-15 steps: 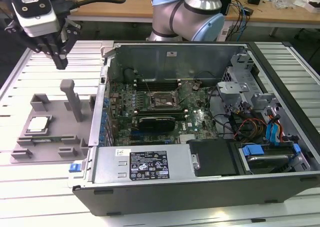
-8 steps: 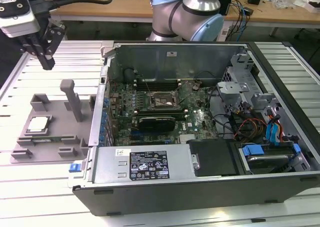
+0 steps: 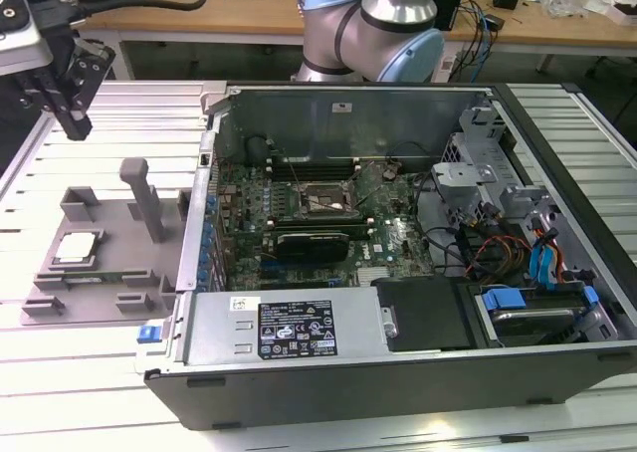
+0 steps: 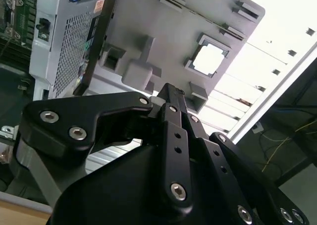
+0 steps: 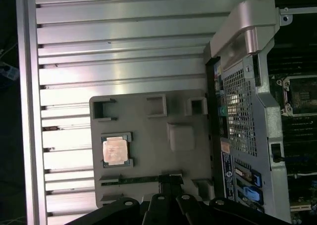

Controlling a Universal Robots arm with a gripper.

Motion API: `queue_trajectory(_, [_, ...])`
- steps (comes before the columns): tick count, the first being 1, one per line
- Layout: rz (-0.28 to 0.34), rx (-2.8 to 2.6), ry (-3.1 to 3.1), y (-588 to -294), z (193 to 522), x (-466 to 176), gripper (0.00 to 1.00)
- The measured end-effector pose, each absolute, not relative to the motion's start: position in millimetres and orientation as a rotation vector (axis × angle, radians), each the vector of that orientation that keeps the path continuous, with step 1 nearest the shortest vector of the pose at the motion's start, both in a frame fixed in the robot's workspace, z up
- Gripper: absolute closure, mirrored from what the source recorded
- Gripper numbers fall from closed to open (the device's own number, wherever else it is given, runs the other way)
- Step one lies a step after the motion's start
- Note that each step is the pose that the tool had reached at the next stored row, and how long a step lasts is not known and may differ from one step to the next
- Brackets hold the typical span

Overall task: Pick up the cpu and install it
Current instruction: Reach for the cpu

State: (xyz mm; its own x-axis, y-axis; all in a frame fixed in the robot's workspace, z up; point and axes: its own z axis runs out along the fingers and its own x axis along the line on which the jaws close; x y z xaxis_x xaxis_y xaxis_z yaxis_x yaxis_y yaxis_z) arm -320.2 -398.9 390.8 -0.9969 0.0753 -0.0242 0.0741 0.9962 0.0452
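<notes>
The cpu (image 3: 78,247) is a small square chip with a pale metal top, lying flat in a recess of the grey plastic fixture (image 3: 109,273) at the exterior view's left. Both wrist views look down on the cpu (image 4: 208,60) (image 5: 115,150) in that recess. My gripper (image 3: 78,125) hangs well above the table, over the fixture, apart from the chip. Its black fingers (image 4: 168,93) are shut together with nothing between them, and their tips (image 5: 171,178) sit at the fixture's edge in the first wrist view. The dark socket frame (image 3: 320,201) lies on the motherboard inside the open case.
The open computer case (image 3: 398,352) lies on its side to the right of the fixture in the exterior view, its raised side wall (image 5: 237,101) close to the fixture. An upright grey post (image 3: 144,198) stands on the fixture. The arm's base (image 3: 373,24) rises behind the case.
</notes>
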Motion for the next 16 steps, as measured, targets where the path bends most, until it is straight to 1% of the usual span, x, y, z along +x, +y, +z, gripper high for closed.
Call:
queue_trajectory(5, [0.069,0.116,3.113,-398.9,387.1,-336.0,0.89])
queue_trajectory(8, [0.069,0.116,3.113,-398.8,379.4,-347.6,0.89])
queue_trajectory(16, [0.069,0.117,3.113,-398.9,365.0,-351.0,0.89])
